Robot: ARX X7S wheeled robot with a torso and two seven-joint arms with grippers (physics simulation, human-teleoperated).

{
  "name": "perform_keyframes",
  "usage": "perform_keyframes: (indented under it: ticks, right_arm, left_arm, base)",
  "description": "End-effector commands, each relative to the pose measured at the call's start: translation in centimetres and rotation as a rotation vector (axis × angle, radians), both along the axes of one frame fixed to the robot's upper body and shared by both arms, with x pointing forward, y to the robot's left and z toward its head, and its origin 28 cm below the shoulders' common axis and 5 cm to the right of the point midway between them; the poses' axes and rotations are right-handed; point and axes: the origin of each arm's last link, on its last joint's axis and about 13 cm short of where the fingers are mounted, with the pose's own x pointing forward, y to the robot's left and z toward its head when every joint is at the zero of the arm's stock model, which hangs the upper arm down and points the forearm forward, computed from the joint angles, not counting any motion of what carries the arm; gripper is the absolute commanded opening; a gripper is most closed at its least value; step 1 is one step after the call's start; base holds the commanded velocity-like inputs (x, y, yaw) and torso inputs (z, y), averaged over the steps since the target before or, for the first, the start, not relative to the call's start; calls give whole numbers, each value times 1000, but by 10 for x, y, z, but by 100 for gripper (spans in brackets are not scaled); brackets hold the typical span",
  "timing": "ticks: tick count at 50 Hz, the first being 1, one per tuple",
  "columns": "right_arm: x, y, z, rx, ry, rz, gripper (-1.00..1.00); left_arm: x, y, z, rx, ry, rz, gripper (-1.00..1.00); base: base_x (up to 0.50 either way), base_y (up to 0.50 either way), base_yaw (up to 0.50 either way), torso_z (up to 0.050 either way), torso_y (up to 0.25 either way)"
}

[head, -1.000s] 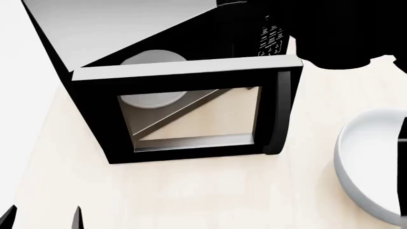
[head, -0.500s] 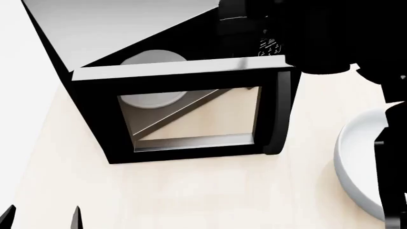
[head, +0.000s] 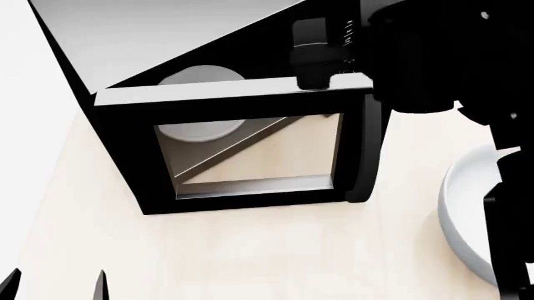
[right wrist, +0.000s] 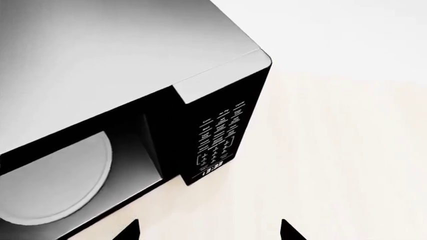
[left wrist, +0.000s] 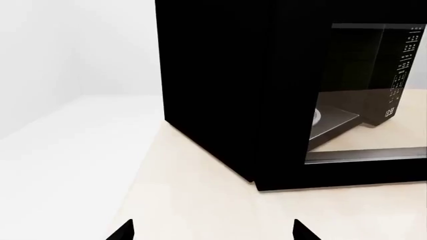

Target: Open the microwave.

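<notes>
The microwave (head: 167,37), black with a grey top, stands on the pale table with its glass-windowed door (head: 125,156) swung open. The vertical black handle (head: 364,156) is at the door's free edge. The white turntable (head: 200,78) shows inside the cavity. My right gripper (right wrist: 210,231) is open and empty, hovering above the keypad (right wrist: 217,142) corner. The right arm (head: 434,56) covers that corner in the head view. My left gripper (left wrist: 211,232) is open and empty, low at the near left (head: 54,287), well short of the microwave's black side (left wrist: 213,90).
A white bowl (head: 467,212) sits on the table to the right of the door, partly hidden by the right arm. The light wooden tabletop (head: 250,250) extends in front of the door; its left edge (left wrist: 143,165) runs beside the microwave.
The right arm has moved left and down over the keypad corner, covering more of the keypad and the bowl. The door and the left gripper have not moved.
</notes>
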Motion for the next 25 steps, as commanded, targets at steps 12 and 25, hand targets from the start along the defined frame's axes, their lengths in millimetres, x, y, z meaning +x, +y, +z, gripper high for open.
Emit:
perform_keyframes:
  ticks: [12, 25]
  right_arm:
    - [-4, -1, -3, 14, 28, 15, 100]
    - [-6, 0, -3, 31, 43, 34, 100]
  left_arm:
    - [1, 0, -1, 1, 3, -1, 100]
    - [0, 0, 0, 1, 0, 0, 100]
  base:
    - [0, 0, 0, 0, 0]
    - [0, 0, 0, 0, 0]
